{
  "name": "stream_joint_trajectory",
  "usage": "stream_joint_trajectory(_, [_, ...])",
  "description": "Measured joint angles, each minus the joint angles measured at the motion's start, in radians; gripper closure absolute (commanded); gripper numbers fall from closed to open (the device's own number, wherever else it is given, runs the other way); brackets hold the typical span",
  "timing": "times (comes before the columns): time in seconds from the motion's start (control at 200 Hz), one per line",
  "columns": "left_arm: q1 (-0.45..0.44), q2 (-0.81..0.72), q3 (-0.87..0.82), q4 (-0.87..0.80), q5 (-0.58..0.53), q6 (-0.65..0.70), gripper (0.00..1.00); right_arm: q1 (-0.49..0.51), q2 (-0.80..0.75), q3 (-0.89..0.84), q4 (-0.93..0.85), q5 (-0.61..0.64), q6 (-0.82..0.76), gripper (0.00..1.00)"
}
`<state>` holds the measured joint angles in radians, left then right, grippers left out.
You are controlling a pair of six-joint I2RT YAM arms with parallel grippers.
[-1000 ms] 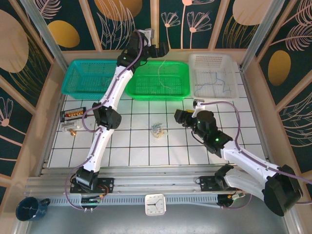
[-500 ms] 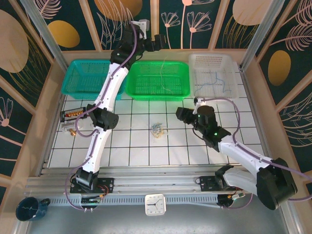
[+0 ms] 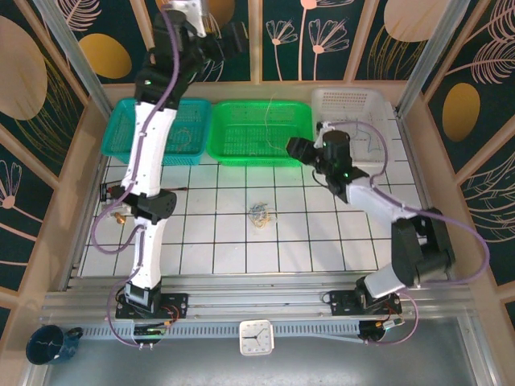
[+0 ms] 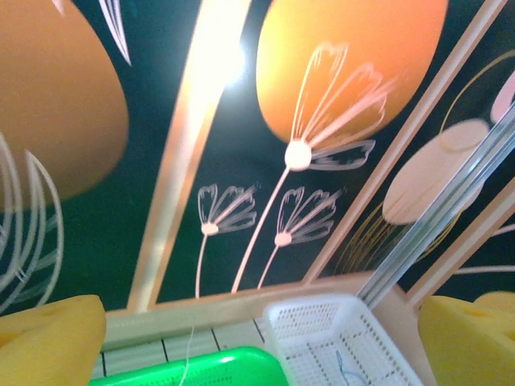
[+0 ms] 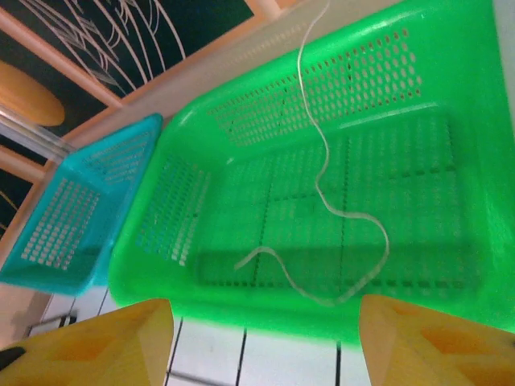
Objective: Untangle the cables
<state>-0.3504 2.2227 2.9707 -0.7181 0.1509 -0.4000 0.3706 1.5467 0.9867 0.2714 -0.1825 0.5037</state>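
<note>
Top external: cables (image 3: 259, 212) lie clumped on table (image 3: 322, 241), well apart from both arms. Left gripper (image 4: 257, 342) and right gripper (image 5: 265, 338) gape, empty. Advised: right pinches one loose end, lifts slowly.

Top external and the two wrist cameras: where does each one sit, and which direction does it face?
Top external: above and behind the bases, looking down on the table; both arms, left gripper and right gripper show.
Left wrist: raised high, facing the back wall; its yellow fingertips at the bottom corners.
Right wrist: low, facing the green basket with a pale cable; its fingertips below.
Shared: both wrist views hold the green basket.
</note>
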Motion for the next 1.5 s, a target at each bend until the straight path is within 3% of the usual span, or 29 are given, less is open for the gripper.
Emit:
stream_joint_trajectory(0.165, [0.049, -0.158, -0.134, -0.015, -0.006, -0.005, 0.01, -0.039, 0.216, 0.221, 0.000, -0.056, 0.027, 0.41])
stream_joint_trajectory(0.405, [0.107, -0.450, -0.518, -0.031, -0.030, 0.000, 0.01, -0.082, 0.478, 0.505, -0.021, -0.107, 0.077, 0.44])
stream_joint_trajectory(0.57, [0.105, -0.677, -0.838, -0.007, -0.056, 0.027, 0.01, -0.090, 0.613, 0.673, -0.056, -0.113, 0.082, 0.45])
stream_joint_trajectory(0.801, [0.106, -0.972, -1.405, 0.179, -0.097, 0.032, 0.01, -0.102, 0.713, 0.795, -0.062, -0.139, 0.075, 0.47])
stream_joint_trajectory(1.126, [0.106, -1.075, -1.912, 0.502, -0.070, -0.048, 0.01, -0.122, 0.863, 1.025, -0.058, -0.190, 0.052, 0.47])
stream_joint_trajectory(1.501, [0.106, -1.083, -2.110, 0.726, 0.010, -0.122, 0.01, -0.120, 0.959, 1.120, -0.053, -0.233, 0.040, 0.47])
